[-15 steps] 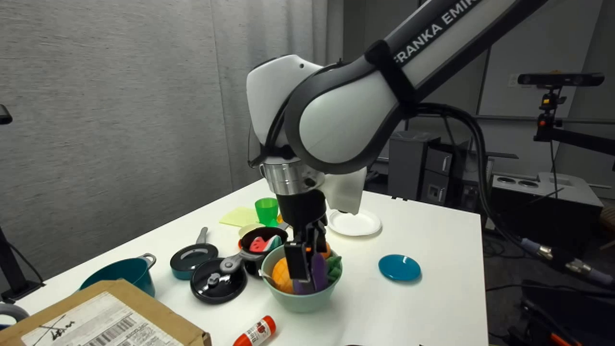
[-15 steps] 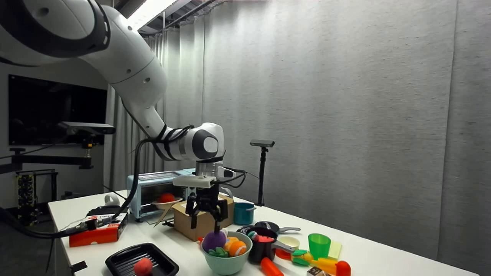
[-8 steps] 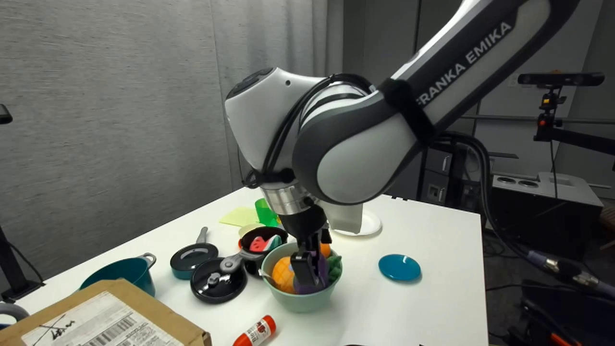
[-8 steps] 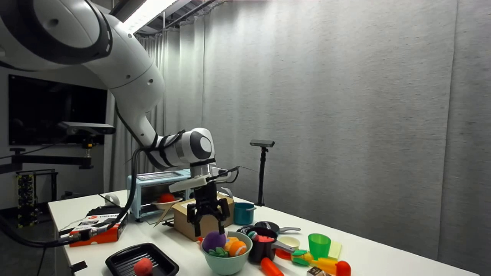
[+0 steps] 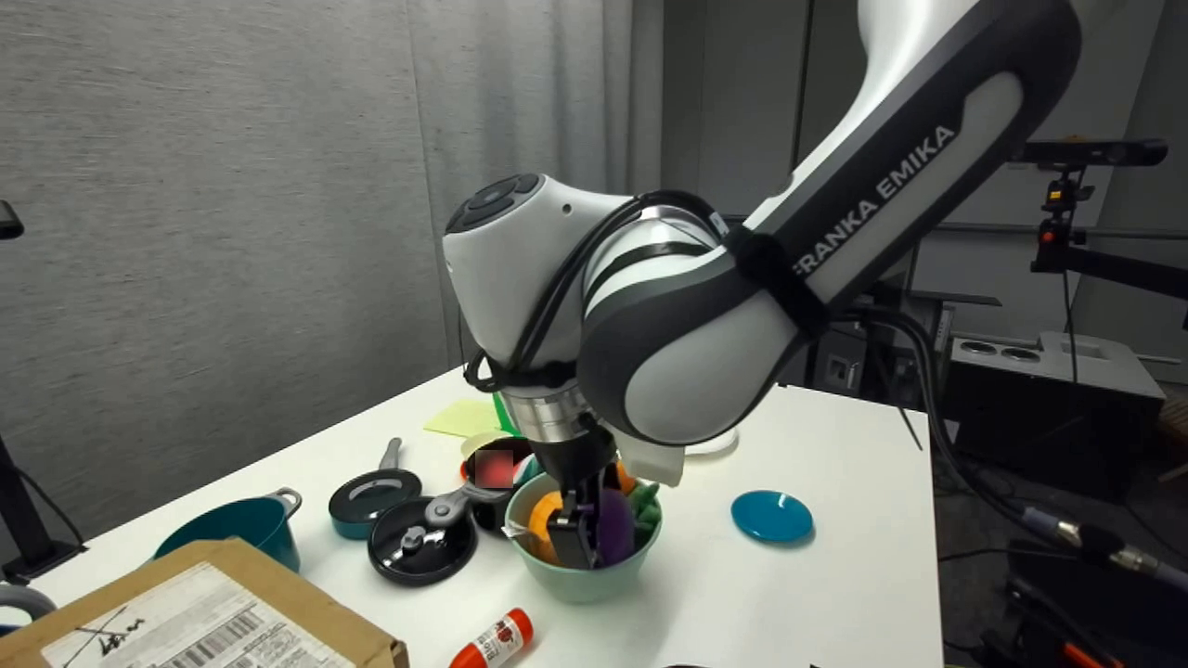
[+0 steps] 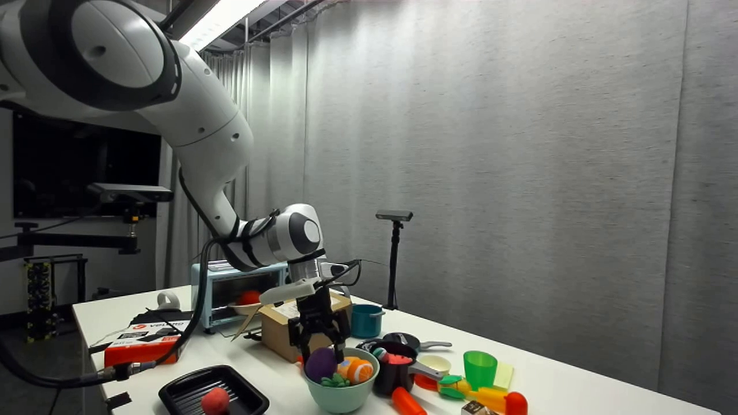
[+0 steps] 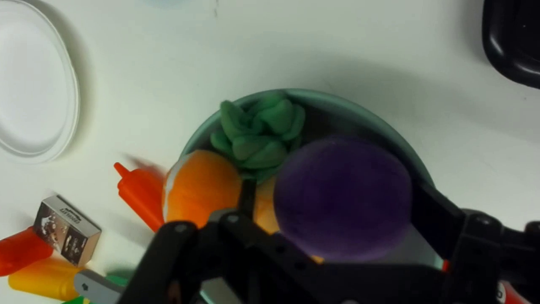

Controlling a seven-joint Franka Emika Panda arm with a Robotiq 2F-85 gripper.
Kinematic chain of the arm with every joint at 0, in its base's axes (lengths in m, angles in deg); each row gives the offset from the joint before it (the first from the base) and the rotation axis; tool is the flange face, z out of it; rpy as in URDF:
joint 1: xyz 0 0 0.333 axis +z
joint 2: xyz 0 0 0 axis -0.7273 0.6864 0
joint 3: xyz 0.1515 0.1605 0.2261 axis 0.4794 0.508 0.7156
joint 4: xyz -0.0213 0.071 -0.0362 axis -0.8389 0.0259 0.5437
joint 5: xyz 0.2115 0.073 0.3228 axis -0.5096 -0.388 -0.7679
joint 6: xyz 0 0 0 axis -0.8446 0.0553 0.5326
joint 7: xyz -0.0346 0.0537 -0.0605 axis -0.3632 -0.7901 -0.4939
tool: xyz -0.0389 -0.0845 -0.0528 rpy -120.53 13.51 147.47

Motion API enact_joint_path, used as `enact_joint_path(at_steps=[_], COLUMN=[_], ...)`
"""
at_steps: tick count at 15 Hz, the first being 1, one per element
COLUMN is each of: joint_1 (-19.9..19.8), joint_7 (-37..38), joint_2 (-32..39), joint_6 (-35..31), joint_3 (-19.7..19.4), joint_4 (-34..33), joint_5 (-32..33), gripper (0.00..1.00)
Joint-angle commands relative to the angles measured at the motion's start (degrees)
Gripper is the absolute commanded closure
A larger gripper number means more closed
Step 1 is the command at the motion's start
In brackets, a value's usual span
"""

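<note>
**Fingers astride the purple toy, no grip made yet**

Closest in, the wrist view shows the fingers (image 7: 436, 219) standing apart, one to each side of a round purple toy (image 7: 341, 198). A gap separates the toy from one of them; whether the other touches it cannot be told. The toy sits in a pale green bowl (image 5: 585, 586), its top above the rim in an exterior view. As far as can be judged, the lining-up is done; a closed grip is not, and the toy is not lifted.

Sharing the bowl are a leafy green toy (image 7: 261, 131) and an orange toy (image 7: 206, 185) with a white band.

Just beside the bowl stands a black pot (image 6: 392, 377) with red toy pieces (image 6: 398, 359) inside. Farther out on the white counter (image 5: 789, 603) lie a blue plate (image 5: 772, 517) and a black grill pan (image 6: 193, 385) bearing a pinkish-red ball (image 6: 215, 399).

Well apart from these is a blue toaster oven (image 6: 245, 285); a gray curtain (image 6: 490, 173) hangs behind the counter.
</note>
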Motion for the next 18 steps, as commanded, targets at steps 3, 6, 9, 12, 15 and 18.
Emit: enact_joint_path(at_steps=[3,6,9,12,15,18], joint_1=[-1.84,-3.05,-4.52,-6.66,-9.78,-11.79], joint_7=[-3.47,-5.0,-6.84,-9.43,-17.24,-23.62], joint_2=[-1.43,-3.53,-6.47,-9.96,-12.26,-13.45], joint_6=[-3.12,-3.22,-2.23,-1.64,-1.32,-0.52], joint_3=[-1.08,-1.53,-1.84,-2.17,-1.37,-1.39], joint_4=[1.28,1.59,1.63,2.02,2.13,2.37], joint_5=[-2.9,-4.79,-7.23,-10.41,-17.81,-24.7], gripper=[0.58,0.78,0.91,0.95,0.96,0.95])
